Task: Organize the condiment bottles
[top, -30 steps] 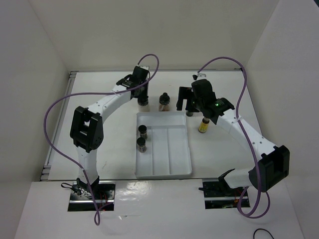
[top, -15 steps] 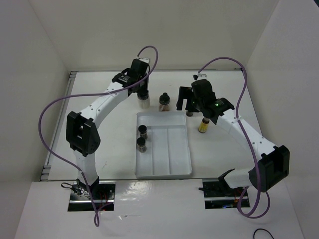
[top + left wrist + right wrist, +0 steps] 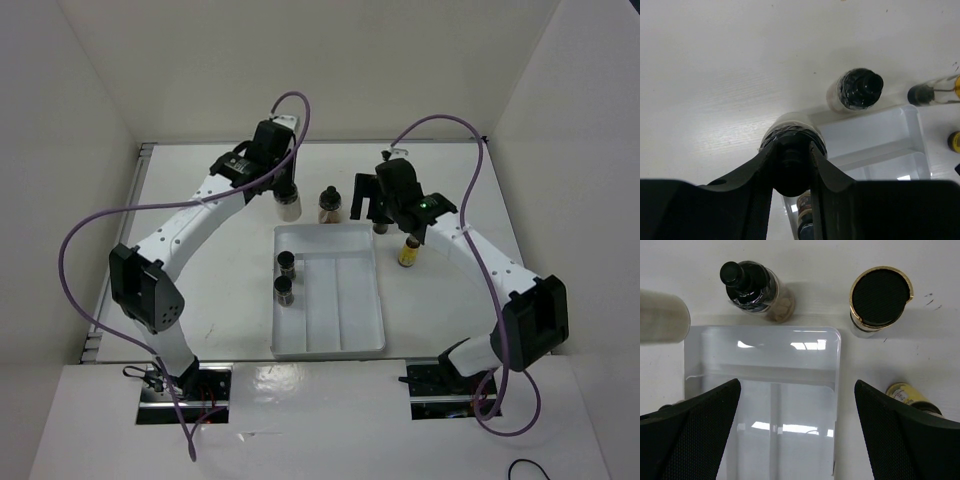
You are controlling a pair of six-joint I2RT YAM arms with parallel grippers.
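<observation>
My left gripper is shut on the black cap of a wide pale bottle and holds it just behind the far left corner of the white tray. In the left wrist view the gripper clamps the cap above the pale body. A wide brown bottle stands beside it, also in the left wrist view and the right wrist view. Two short dark bottles stand in the tray's left compartment. My right gripper is open and empty over the tray's far right corner. The gold-rimmed bottle and the yellow bottle stand right of the tray.
The tray has three long compartments; the middle and right ones hold nothing. White walls enclose the table on the left, back and right. Purple cables loop above both arms.
The left arm's elbow has swung out to the left and the held pale bottle has shifted slightly. The right gripper has edged a little to the left.
</observation>
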